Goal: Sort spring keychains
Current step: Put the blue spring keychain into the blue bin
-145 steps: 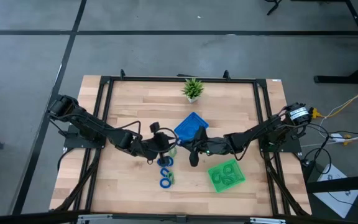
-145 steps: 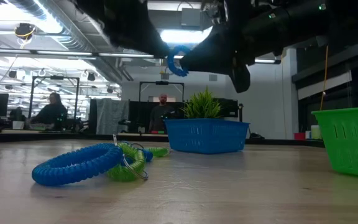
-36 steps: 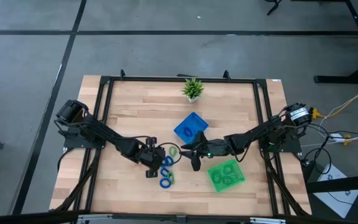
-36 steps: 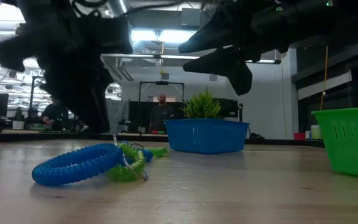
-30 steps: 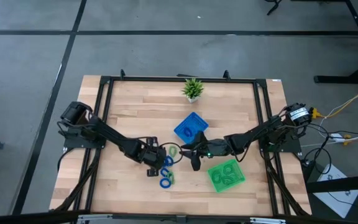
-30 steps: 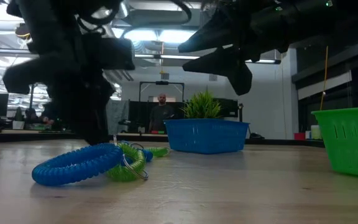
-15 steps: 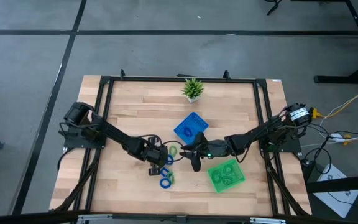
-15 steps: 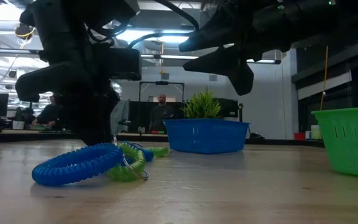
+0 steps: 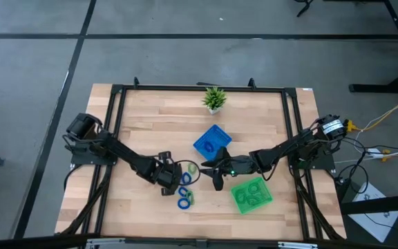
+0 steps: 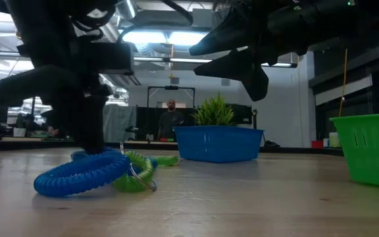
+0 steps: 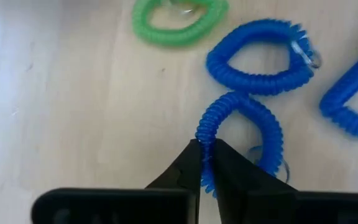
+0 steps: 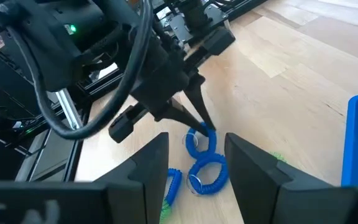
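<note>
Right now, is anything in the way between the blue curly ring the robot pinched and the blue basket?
Nothing visible on the table blocks it. The left gripper is shut on a blue keychain. The blue tray sits farther back, but the right gripper hovers open above the table near that route.

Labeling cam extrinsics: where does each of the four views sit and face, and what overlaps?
High: above the table, straight down; both arms, blue tray, green tray.
Low: table height, level toward the room; arms overhead, blue keychain in front.
Left wrist: past the left gripper, jaws shut on a blue coil.
Right wrist: past the right gripper, open, toward the left arm.
Shared: both wrist views show that pinched coil.
</note>
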`<move>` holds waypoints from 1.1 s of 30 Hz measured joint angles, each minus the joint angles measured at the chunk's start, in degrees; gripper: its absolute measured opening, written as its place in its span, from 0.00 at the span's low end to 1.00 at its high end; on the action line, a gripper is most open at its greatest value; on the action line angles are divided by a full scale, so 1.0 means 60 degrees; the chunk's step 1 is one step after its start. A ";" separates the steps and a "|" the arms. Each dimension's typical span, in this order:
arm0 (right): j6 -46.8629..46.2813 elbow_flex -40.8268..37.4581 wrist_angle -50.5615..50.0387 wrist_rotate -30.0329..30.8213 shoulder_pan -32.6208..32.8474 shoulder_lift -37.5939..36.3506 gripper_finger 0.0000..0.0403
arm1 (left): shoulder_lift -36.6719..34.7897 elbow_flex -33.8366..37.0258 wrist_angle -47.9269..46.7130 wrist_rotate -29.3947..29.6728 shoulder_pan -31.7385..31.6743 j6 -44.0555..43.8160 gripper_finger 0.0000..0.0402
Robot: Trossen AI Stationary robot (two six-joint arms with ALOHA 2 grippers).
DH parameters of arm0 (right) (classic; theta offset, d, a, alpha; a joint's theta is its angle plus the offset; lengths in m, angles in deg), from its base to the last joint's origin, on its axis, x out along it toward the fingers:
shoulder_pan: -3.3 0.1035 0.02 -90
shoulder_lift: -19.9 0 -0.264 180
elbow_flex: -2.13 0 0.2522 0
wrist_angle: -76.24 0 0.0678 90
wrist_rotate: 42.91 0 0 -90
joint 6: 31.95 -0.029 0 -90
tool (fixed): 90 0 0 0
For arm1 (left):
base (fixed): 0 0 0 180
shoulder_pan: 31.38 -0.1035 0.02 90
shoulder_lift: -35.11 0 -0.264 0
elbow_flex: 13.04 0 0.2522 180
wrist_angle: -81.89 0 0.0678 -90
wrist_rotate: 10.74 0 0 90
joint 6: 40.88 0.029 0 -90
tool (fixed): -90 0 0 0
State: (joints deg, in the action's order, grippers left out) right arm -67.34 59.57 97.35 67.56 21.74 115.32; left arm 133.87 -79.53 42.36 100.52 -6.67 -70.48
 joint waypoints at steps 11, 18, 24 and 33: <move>-0.0020 0.0000 0.0004 0.0141 0.0000 0.0000 0.39 | -0.0317 -0.0012 -0.0577 0.1440 0.0522 -0.0444 0.05; -0.0020 0.0000 0.0115 0.0167 -0.0029 0.0000 0.39 | -0.1174 -0.0011 -0.0548 0.2789 0.0817 -0.0441 0.05; -0.0161 0.0000 0.0256 0.0162 -0.0029 0.0000 0.39 | -0.1934 -0.0011 -0.0527 0.4461 0.1199 -0.0441 0.05; -0.0282 0.0000 0.1170 0.0160 -0.0029 0.0000 0.39 | -0.2263 -0.0018 0.0328 0.7096 0.1650 0.0031 0.05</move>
State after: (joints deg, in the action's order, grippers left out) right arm -69.03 59.57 104.37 68.52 21.56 115.32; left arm 120.30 -79.64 44.32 143.09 3.23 -70.29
